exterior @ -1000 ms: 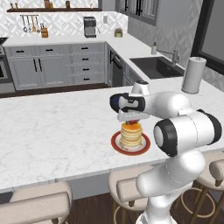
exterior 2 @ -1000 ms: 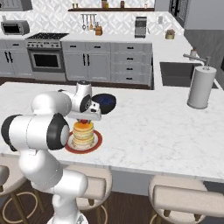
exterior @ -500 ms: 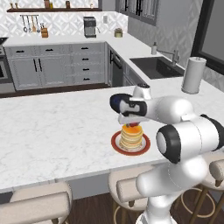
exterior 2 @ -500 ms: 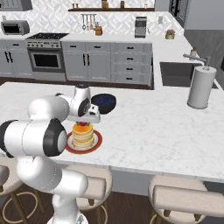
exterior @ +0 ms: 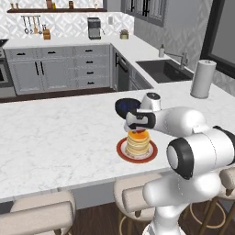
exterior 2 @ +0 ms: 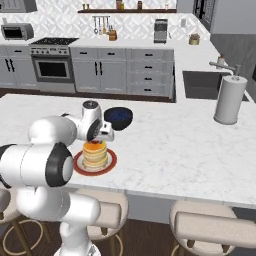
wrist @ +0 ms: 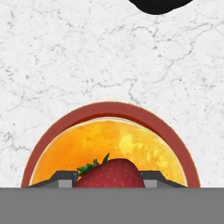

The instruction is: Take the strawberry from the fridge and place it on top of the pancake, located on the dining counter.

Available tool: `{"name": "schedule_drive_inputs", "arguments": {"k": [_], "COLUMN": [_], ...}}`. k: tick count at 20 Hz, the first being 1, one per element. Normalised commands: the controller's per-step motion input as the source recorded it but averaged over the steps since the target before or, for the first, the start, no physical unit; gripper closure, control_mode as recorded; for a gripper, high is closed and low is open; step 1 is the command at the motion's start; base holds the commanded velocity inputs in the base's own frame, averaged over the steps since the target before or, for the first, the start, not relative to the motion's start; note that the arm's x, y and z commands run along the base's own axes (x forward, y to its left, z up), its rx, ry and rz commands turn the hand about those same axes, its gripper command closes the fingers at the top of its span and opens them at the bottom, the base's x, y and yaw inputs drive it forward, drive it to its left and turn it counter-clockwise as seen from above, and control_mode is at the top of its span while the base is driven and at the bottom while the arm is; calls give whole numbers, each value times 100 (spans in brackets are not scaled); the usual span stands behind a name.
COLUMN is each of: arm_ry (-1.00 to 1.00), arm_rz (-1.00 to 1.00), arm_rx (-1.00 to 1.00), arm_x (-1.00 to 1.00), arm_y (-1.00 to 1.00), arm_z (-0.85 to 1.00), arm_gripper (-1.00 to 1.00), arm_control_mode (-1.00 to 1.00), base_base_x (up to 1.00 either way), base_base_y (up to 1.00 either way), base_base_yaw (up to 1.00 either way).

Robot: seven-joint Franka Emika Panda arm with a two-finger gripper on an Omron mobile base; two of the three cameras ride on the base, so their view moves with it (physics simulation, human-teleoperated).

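Home kitchen, grey cabinets [exterior: 55, 71], sink [exterior: 166, 69], oven range [exterior 2: 50, 62], marble dining counter [exterior: 55, 137], stools [exterior 2: 210, 227]

Glossy white rounded arm [exterior: 202, 147], dark joint bands, dark grey fingertips [wrist: 63, 178]

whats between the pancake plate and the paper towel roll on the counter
Bare marble: in the right base view nothing sits between the plate and the paper towel roll.
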Motion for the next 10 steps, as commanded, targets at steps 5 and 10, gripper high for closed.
{"name": "schedule_drive_inputs", "arguments": {"k": [5, 10], "arm_ry": [-3, -2], "arm_rz": [-1, -2], "arm_rx": [0, 0], "arm_x": [-31, -3], "arm_y": [23, 11], "arm_z": [-47, -36], "arm_gripper": [-100, -100], "arm_control_mode": [-100, -100], "base_base_x": [0, 0], "base_base_y": [0, 0], "base_base_yaw": [0, 0]}}
